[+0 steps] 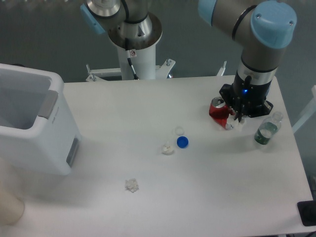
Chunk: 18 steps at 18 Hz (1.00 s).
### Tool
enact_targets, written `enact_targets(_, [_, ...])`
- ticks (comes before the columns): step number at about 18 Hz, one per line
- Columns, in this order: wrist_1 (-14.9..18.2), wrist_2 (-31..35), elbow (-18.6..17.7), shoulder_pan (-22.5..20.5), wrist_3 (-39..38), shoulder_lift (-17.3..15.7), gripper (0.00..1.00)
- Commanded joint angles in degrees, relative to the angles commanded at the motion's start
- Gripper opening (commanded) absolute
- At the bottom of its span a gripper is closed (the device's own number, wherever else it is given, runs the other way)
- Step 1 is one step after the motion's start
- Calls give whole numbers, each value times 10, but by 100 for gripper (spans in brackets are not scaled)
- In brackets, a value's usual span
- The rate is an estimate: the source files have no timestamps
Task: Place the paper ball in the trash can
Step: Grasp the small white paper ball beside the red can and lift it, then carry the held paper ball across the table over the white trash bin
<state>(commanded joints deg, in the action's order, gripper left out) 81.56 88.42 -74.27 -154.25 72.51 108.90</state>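
1. Nearest the front edge of the table (207,197): a frilly white wad (132,185), left of centre, lying alone and well apart from everything else.
2. Off the front left corner: a beige rounded object (7,210), only partly in view.
3. Along the left edge: the trash can (54,143), white and rectangular, upright and open at the top, with a grey tab on its rim and a grey patch on its side wall.
4. Around the middle of the table: a cream-white pointed lump (168,148), a blue cap (182,142) just beside it on the right, and a small pale ring-shaped cap (179,130) just behind the blue one.
5. Near the right edge: a clear plastic bottle (266,131) with a green label, standing upright.
6. Just left of the bottle: the paper ball (230,126), a tiny white wad in front of the red can (217,108), far across from the trash can.
7. Directly above the paper ball: the gripper (236,123), pointing down, its fingers right at the wad and beside the red can; cannot tell whether closed on the wad or merely spread around it.
8. Beyond the far edge: the arm's white mounting column (133,54).
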Motion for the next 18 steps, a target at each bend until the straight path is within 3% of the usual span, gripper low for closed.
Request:
enact_targets(8, [0,-6,4,3,-4,-20,0])
enact_targets(12, [2,-46,-23,17,-7,-70,0])
enact_targets(15, [1,-80,-62,35,-11,-121,0])
enact_targets(18, [1,-102,-70,66,-69,-155,0])
